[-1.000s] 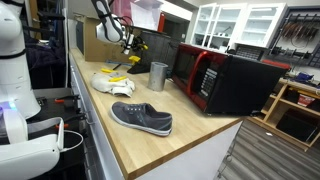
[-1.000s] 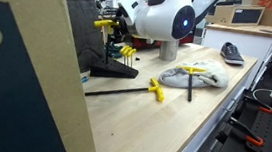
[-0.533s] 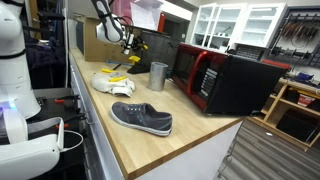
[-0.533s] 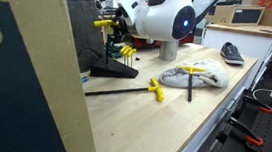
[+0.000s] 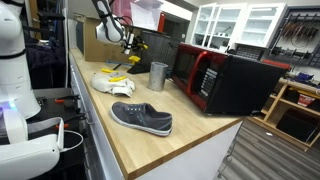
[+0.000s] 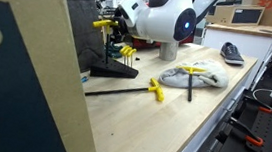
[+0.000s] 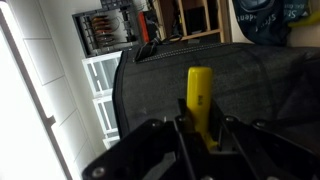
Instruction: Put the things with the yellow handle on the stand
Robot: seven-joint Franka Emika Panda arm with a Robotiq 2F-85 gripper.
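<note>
Counter [image 6: 161, 129], stand [image 6: 112, 62] in exterior view; wrist view: yellow handle [image 7: 200, 95] between jaws.

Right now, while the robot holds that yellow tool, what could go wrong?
The gripper pinches the yellow handle, so it might slip or twist. It hangs close by the stand, so it could knock the yellow tools already there.

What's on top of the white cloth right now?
One yellow-handled tool lies across the white cloth, its dark shaft running off onto the bench. Anything under the cloth's folds is hidden.
</note>
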